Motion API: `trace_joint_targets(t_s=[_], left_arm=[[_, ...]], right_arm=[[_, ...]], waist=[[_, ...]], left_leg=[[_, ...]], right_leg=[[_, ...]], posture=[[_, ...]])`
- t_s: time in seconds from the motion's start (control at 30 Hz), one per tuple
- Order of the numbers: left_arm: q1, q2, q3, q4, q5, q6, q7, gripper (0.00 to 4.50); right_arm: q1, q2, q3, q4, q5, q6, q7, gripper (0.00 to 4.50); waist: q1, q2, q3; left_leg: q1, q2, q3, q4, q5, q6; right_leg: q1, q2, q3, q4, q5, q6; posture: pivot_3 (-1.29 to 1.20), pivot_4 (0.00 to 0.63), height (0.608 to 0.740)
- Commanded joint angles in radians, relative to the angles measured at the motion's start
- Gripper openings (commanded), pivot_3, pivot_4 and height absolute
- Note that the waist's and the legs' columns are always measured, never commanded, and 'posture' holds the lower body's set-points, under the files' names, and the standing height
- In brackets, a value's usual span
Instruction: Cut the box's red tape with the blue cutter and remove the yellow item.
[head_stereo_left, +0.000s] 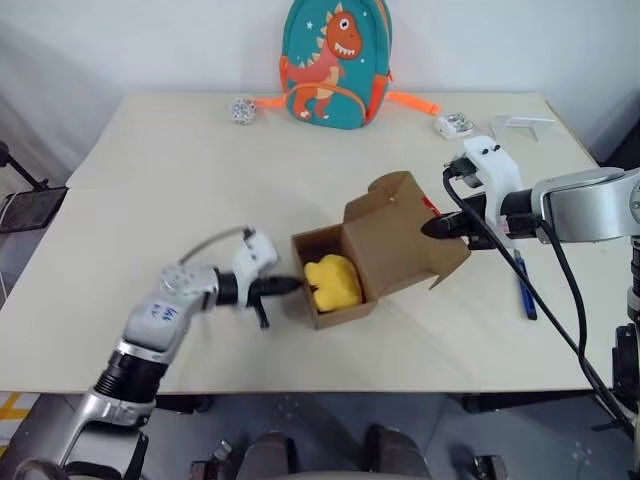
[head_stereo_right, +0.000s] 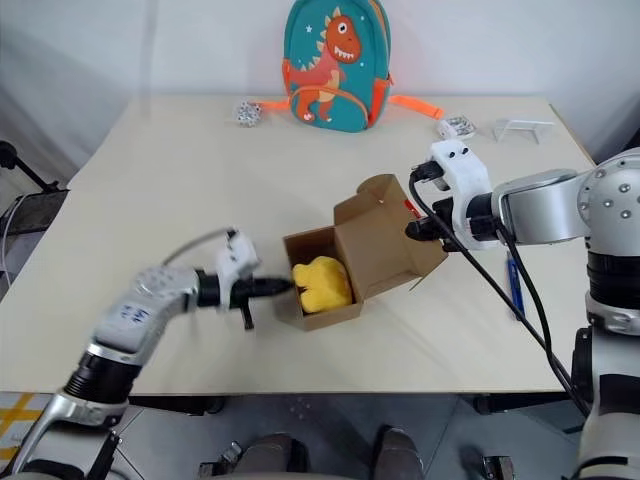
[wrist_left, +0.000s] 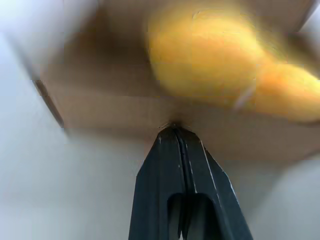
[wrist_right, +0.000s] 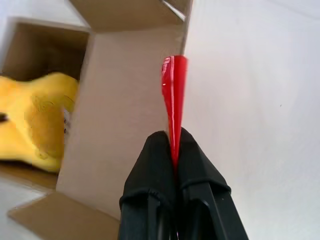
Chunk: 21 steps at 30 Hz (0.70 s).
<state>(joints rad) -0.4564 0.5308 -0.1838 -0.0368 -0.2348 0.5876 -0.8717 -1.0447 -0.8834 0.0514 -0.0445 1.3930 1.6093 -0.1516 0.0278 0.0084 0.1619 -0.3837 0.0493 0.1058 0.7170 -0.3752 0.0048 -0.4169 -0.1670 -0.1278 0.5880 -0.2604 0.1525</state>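
Nearby, blue cutter beside open box.

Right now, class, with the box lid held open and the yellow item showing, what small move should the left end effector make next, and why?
Probably open and reach over the wall for the yellow item. The left end effector is shut, its tip at the box outside. The right end effector grips the red tape, holding the lid up.
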Motion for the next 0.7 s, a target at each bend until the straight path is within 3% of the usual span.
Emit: trace_joint_targets(t_s=[0.03,0.4,0.7], left_arm=[[-0.010,-0.006,-0.040,-0.011,0.017,0.006,-0.005,0.00],[-0.034,-0.031,-0.012,0.019,0.036,-0.060,0.021,0.00],[-0.060,-0.041,0.045,-0.032,-0.022,-0.030,0.016,0.00]], right_arm=[[-0.020,0.007,0.034,-0.071,0.022,0.005,-0.011,0.01],[0.017,0.038,0.042,-0.118,-0.004,0.005,-0.063,0.01],[0.089,0.027,0.023,-0.126,-0.130,0.005,-0.018,0.01]], waist=[[-0.001,0.001,0.000],[-0.003,0.001,0.000],[-0.007,0.001,0.000]], left_leg=[[-0.001,0.000,0.000,0.000,0.000,0.000],[-0.004,0.000,0.003,-0.001,0.001,-0.002],[-0.006,0.000,0.005,-0.002,0.001,-0.002]], right_leg=[[-0.001,0.000,-0.001,0.001,0.000,0.000],[-0.005,0.000,-0.002,0.000,0.000,0.000],[-0.010,0.000,-0.001,0.001,0.000,0.000]], posture=[[0.00,0.150,0.740],[0.00,0.150,0.740],[0.00,0.150,0.740]])
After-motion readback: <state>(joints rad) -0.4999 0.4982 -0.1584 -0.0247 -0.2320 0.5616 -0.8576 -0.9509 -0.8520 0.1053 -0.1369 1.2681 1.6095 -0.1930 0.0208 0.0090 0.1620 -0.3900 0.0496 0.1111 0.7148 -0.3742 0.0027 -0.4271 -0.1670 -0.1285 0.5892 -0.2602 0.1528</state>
